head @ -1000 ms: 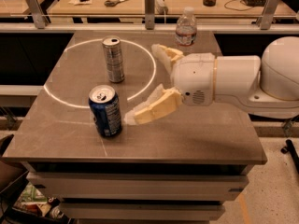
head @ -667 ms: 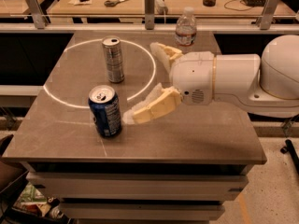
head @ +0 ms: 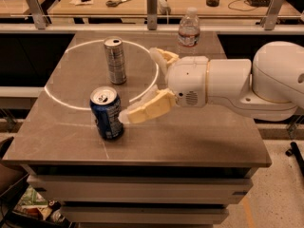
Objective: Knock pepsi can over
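The pepsi can (head: 106, 113), short and dark blue with a silver top, stands upright near the table's front left. My gripper (head: 138, 85) reaches in from the right, open, its fingers spread wide. The near finger (head: 146, 109) has its tip right at the can's right side, touching or almost touching. The far finger (head: 162, 59) points toward the back of the table.
A taller silver-grey can (head: 115, 60) stands upright behind the pepsi can, inside a white circle (head: 66, 101) marked on the grey table (head: 190, 137). A clear water bottle (head: 188, 28) stands at the back edge. A rail and desks lie beyond.
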You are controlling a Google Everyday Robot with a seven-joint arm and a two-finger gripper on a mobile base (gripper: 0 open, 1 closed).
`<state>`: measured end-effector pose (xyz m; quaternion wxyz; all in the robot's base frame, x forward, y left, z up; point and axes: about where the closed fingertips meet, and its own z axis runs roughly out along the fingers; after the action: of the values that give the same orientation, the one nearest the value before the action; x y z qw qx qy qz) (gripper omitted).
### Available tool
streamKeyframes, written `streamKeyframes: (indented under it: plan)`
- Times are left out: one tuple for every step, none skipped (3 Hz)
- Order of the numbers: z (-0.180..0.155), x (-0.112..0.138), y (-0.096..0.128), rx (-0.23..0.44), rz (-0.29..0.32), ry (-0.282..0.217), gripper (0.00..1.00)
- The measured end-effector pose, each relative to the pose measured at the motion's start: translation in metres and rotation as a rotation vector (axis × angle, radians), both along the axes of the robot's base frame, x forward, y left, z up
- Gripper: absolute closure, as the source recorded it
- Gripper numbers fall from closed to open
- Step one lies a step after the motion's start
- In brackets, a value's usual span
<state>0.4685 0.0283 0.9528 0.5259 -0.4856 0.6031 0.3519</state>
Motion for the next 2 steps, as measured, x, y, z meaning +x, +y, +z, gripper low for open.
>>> streamKeyframes:
  plan:
    - [-0.013, 0.0055, 0.0038, 0.032, -0.024, -0.01, 0.0]
    - [-0.0227, 0.0087, 0.0032, 0.076, -0.017, -0.051, 0.0]
